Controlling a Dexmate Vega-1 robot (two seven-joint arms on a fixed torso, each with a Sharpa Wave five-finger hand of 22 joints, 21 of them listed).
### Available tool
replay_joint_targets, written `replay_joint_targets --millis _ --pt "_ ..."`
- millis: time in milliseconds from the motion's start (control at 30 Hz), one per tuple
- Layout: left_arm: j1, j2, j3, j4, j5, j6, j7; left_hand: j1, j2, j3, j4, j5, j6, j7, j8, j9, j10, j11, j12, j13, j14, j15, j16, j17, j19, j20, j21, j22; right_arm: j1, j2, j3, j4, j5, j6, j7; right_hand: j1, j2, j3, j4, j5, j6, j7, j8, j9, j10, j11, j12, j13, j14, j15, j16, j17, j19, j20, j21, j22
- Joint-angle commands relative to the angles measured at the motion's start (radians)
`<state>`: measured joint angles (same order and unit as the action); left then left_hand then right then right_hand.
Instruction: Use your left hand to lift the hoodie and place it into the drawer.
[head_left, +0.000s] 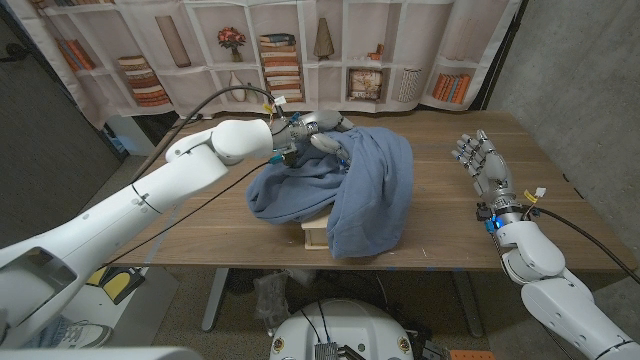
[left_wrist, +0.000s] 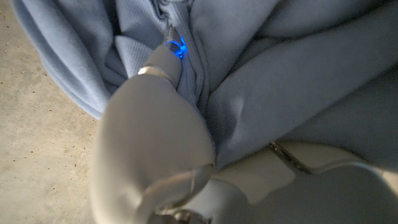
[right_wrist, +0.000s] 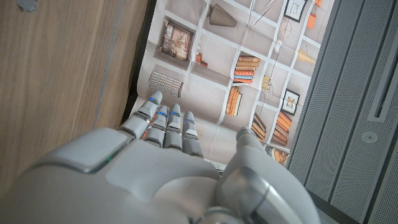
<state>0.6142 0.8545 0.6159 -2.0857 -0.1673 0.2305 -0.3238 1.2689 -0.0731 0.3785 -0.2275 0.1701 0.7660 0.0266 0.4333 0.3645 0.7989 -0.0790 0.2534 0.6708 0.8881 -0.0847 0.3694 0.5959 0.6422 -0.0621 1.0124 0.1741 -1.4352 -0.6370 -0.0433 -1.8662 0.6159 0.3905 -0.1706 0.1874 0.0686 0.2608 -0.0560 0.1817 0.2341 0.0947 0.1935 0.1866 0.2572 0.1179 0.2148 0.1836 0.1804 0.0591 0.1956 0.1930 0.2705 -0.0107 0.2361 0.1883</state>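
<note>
now the left hand (head_left: 318, 128) grips the hoodie (head_left: 345, 185) draped over the drawer (head_left: 314, 235); right hand (head_left: 482, 158) fingers spread.

Bare table (head_left: 450, 215) right of hoodie (head_left: 370, 190)

A lab or studio: a printed bookshelf backdrop (head_left: 290, 55) hangs behind the table (head_left: 450, 215), beside a grey panel wall (head_left: 580, 70).

Blue hoodie (head_left: 350, 185) is bunched and raised off the table mid-centre, fabric hanging in folds over a light wooden drawer (head_left: 315, 235) whose front corner pokes out under its lower edge.
</note>
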Motion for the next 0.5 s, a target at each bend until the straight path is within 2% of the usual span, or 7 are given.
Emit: replay_joint_targets --millis 33,333,500 --pt "-0.003 -0.020 0.038 0.026 0.023 0.000 -0.021 0.046 0.172 0.103 0.099 0.007 0.007 -0.006 -0.003 0.004 0.003 -0.001 -0.006 0.002 0.027 -0.066 -0.005 0.001 -0.006 -0.017 0.000 0.003 -0.015 -0.001 0.009 0.001 0.002 0.006 0.008 -0.006 0.005 -0.001 0.000 0.002 0.009 0.003 0.002 0.001 0.005 0.000 -0.002 0.004 0.006 0.001 -0.002 0.002 0.007 0.004 -0.003 0.004" --pt "-0.004 -0.029 0.057 0.029 0.039 0.005 -0.033 0.039 0.172 0.106 0.100 0.007 0.002 -0.004 -0.008 0.004 -0.005 -0.002 -0.009 0.004 0.024 -0.064 -0.011 -0.001 -0.008 -0.017 -0.001 0.003 -0.032 0.001 0.016 -0.007 0.005 0.007 0.007 -0.006 0.005 -0.001 -0.001 0.002 0.008 0.003 0.002 0.001 0.006 0.001 -0.001 0.004 0.006 0.001 -0.002 0.002 0.007 0.004 -0.003 0.004" --pt "0.003 -0.027 0.054 0.027 0.031 0.002 -0.037 0.019 0.167 0.104 0.110 0.006 -0.002 -0.006 -0.013 0.002 -0.010 -0.001 -0.014 0.001 0.004 -0.059 -0.026 -0.006 -0.019 -0.009 -0.007 0.002 -0.039 0.002 0.020 -0.009 0.005 0.010 0.008 -0.006 0.005 -0.001 -0.001 0.002 0.008 0.003 0.002 0.001 0.006 0.000 -0.001 0.004 0.007 0.001 -0.002 0.002 0.008 0.004 -0.004 0.004"
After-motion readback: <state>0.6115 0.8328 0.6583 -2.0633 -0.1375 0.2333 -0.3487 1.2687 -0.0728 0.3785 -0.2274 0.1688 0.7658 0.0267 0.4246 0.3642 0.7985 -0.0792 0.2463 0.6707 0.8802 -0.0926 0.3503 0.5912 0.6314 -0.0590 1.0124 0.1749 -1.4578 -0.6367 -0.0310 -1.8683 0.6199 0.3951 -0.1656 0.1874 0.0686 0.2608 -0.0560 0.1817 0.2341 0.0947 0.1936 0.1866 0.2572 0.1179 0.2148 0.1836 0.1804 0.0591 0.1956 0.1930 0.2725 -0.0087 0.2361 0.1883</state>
